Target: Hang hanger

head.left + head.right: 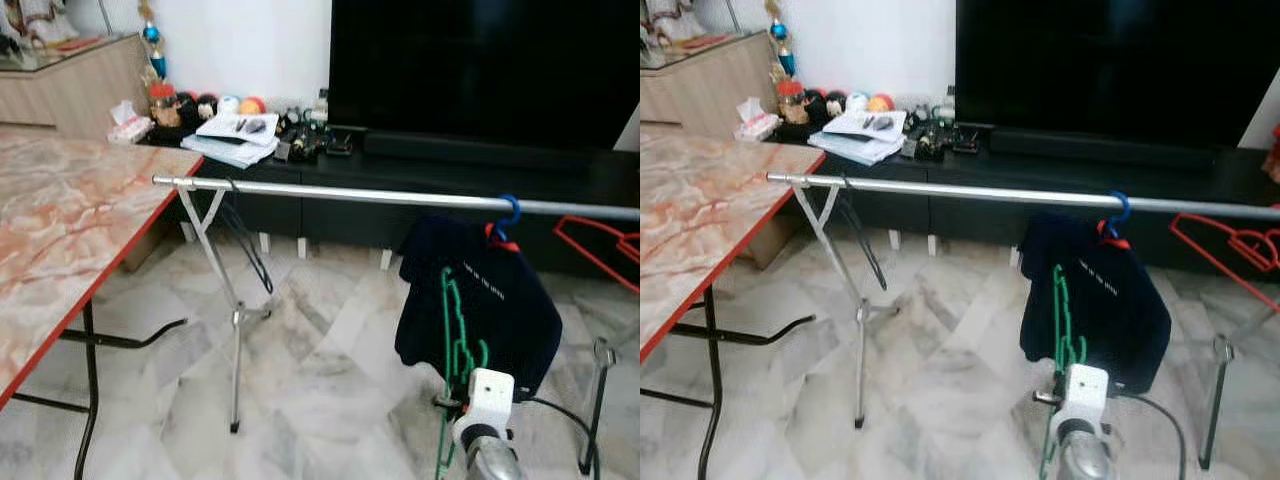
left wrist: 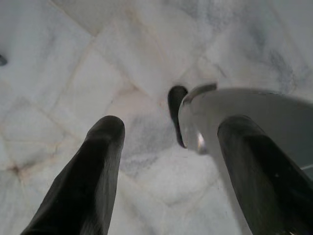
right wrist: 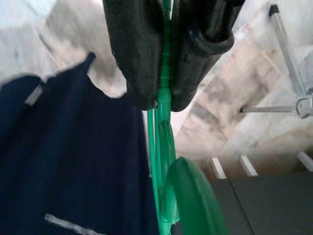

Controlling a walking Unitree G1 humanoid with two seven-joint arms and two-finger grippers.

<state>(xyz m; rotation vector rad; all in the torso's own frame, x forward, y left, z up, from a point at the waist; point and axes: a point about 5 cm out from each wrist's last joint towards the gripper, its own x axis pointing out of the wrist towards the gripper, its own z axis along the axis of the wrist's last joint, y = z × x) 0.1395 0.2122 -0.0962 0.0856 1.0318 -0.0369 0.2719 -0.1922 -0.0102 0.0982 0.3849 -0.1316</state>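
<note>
The right claw (image 3: pixel 164 100) is pinched tight on the green hanger (image 1: pixel 455 330), holding it upright, low in front of the dark navy shirt (image 1: pixel 480 300). That shirt hangs by a blue hook (image 1: pixel 508 215) from the silver rail (image 1: pixel 340 193) of a drying rack, above the marble floor (image 1: pixel 320 380). A red hanger (image 1: pixel 600 245) hangs further along to the right. The left claw (image 2: pixel 168 171) points at the floor, fingers spread apart. A marble-patterned counter (image 1: pixel 60 230) stands left of the rack.

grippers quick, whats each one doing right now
Left gripper: open, holding nothing, pointing at the marble floor.
Right gripper: closed on the green hanger, beside the dark shirt.
</note>
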